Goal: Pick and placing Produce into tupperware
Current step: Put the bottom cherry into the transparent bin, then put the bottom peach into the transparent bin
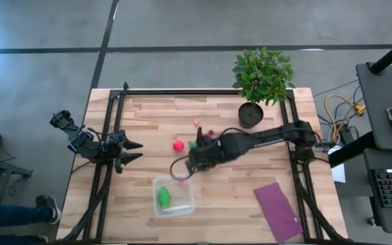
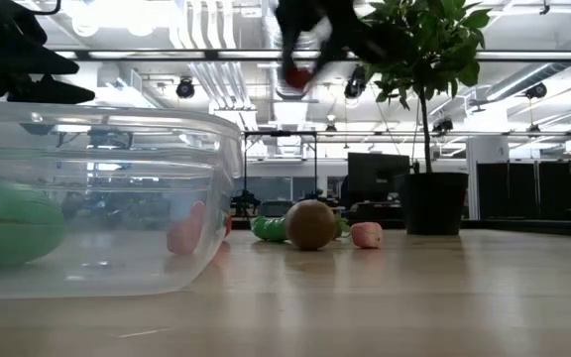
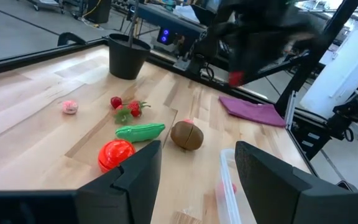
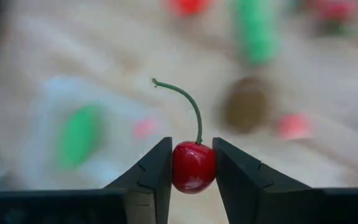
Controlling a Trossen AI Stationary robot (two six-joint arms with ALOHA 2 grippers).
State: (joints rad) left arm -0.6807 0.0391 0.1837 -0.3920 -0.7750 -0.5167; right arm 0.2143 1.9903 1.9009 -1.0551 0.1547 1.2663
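Two right gripper [image 4: 192, 167] fingers pinching a cherry [image 4: 193, 166], raised

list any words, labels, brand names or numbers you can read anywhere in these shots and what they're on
None can be read.
The clear plastic tupperware box, the black plant pot and the flat purple cloth show no print.
The red cherry, pinched in the right end effector, is unmarked.
Screens in the room behind the table are too small and blurred to read.
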